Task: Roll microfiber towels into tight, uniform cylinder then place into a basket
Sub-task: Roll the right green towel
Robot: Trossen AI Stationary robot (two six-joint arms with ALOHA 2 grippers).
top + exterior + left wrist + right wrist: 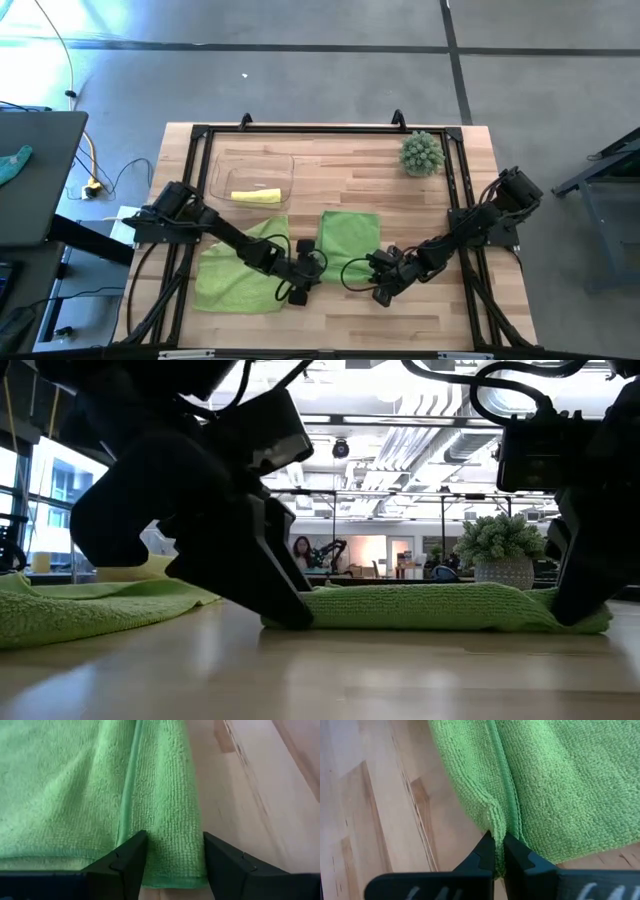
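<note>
The folded lime-green microfiber towel (349, 238) lies mid-table. The left gripper (172, 865) straddles its folded edge, jaws parted, apparently not squeezing. The right gripper (498, 855) pinches its opposite edge.

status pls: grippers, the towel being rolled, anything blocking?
Left gripper open, straddling folded edge of middle green towel. Right gripper shut on its opposite corner. Yellow towel in basket. Nothing blocking.

Two towels side by side: left (240, 270), middle (347, 243). Behind them basket (222, 172) with rolled towel (256, 196) in it; plant (421, 153) back right.
</note>
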